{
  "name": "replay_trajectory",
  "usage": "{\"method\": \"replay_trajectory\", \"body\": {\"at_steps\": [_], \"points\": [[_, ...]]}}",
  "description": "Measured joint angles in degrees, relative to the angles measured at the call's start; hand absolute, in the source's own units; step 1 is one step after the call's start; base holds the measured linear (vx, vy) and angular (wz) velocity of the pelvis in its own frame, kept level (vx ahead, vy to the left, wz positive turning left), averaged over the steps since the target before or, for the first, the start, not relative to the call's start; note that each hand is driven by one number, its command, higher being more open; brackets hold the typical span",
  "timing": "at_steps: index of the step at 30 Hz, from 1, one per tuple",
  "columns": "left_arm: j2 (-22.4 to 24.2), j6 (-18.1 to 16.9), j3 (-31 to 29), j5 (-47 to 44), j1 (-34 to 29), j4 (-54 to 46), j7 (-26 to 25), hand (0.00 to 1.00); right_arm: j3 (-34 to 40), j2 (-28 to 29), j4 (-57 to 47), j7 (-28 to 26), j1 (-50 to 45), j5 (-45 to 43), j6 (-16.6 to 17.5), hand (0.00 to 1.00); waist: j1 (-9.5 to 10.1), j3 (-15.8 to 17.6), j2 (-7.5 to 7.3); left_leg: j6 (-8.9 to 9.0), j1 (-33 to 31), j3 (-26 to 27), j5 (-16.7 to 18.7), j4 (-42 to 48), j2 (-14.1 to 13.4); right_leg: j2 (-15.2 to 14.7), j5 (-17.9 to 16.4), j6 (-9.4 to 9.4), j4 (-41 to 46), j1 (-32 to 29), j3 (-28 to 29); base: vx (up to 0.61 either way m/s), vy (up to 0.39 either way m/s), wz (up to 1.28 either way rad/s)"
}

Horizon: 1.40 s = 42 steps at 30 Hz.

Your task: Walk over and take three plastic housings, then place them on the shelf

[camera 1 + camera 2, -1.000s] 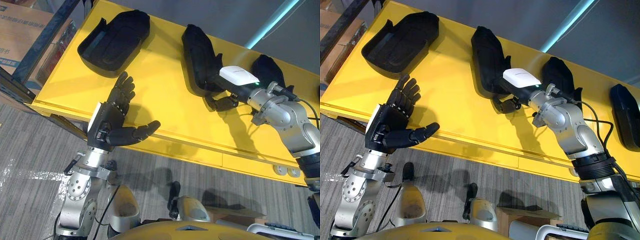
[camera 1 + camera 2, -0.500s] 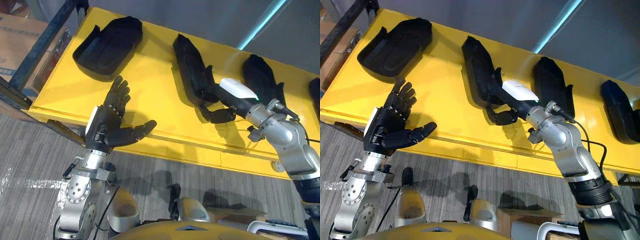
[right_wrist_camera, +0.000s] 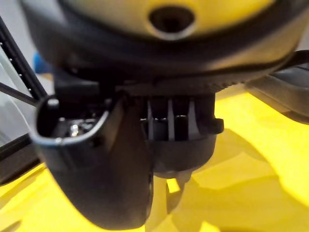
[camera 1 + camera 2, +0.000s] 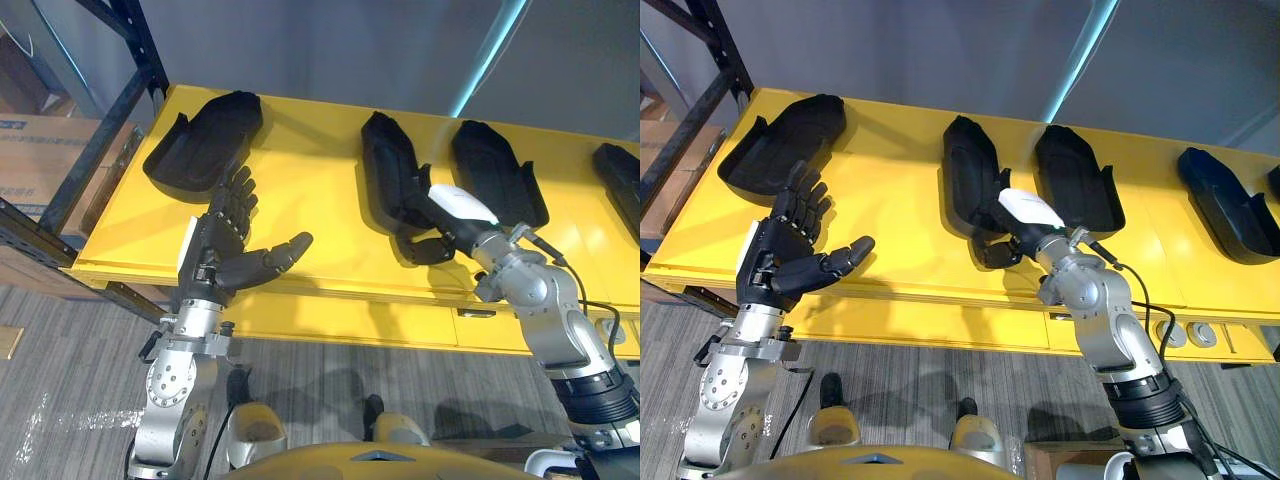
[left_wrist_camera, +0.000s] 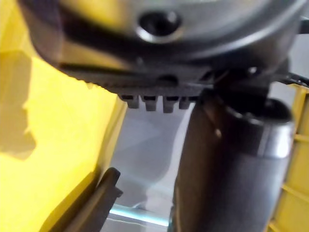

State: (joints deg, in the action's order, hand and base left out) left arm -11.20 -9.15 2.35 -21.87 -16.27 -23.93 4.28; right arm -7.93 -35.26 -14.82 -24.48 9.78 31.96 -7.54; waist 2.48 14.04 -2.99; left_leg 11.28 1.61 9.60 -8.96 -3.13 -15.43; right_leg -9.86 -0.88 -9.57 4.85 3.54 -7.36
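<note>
The housing in play is the second from the surface's left end. It lies lengthways on the yellow surface, its narrow end towards the near edge. The right hand is closed on that near end, with its white-covered back on top and the dark thumb and fingers curled underneath, so it appears to be pinched between them, though how firmly it is held cannot be read. From the head views I cannot tell whether the housing rests fully on the surface or is already tipped up at the held end. Just beside it, towards the right, is a third housing, close enough that a careless lift could catch it. A left housing sits by the left end, and another housing is well apart towards the right end. The left hand hovers over the near edge below the left housing, empty, with its fingers spread and thumb held out. This looks like the first pick of three, with nothing placed yet. The next move calls for opening the right hand. The dark rack beyond the left end, by a cardboard box, is probably the shelf.
</note>
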Motion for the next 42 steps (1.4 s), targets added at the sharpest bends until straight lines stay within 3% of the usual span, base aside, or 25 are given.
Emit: {"method": "replay_trajectory", "body": {"at_steps": [6,13,30,42], "points": [[0.2,0.7,0.0,0.0,-0.1,0.0,0.2,1.0,-5.5,0.3,0.5,-0.3,0.8,1.1,2.1,0.0,-0.06,-1.6,0.41,0.26,1.0,0.4,0.3,0.0,0.0,0.0,0.0,0.02,-0.2,0.8,0.3,0.0,-0.006,-0.03],[1.3,0.7,0.6,0.0,-0.1,1.1,0.9,1.0,-10.6,2.4,5.1,-0.4,6.8,3.6,1.3,0.0,0.36,-3.1,1.65,0.21,1.0,0.0,0.1,-0.2,0.0,0.0,0.2,-0.04,-1.0,1.3,-0.2,0.0,-0.005,0.02],[2.4,0.7,2.4,0.7,-0.2,4.3,-0.8,1.0,-10.4,8.3,14.6,1.0,13.8,12.8,-9.5,0.0,0.42,-4.9,2.98,0.03,1.0,-0.8,-1.0,-1.6,0.4,-0.2,0.3,-0.26,-1.8,1.9,-1.2,0.0,-0.006,0.03],[2.5,0.7,4.0,0.7,-0.2,4.3,-0.9,1.0,-10.0,8.4,17.3,0.6,15.2,11.9,-7.7,0.0,0.28,-5.1,3.32,-0.02,1.2,-0.7,-1.1,-1.6,0.4,-0.2,0.3,-0.27,-1.7,1.9,-1.1,0.0,0.0,0.0]]}}
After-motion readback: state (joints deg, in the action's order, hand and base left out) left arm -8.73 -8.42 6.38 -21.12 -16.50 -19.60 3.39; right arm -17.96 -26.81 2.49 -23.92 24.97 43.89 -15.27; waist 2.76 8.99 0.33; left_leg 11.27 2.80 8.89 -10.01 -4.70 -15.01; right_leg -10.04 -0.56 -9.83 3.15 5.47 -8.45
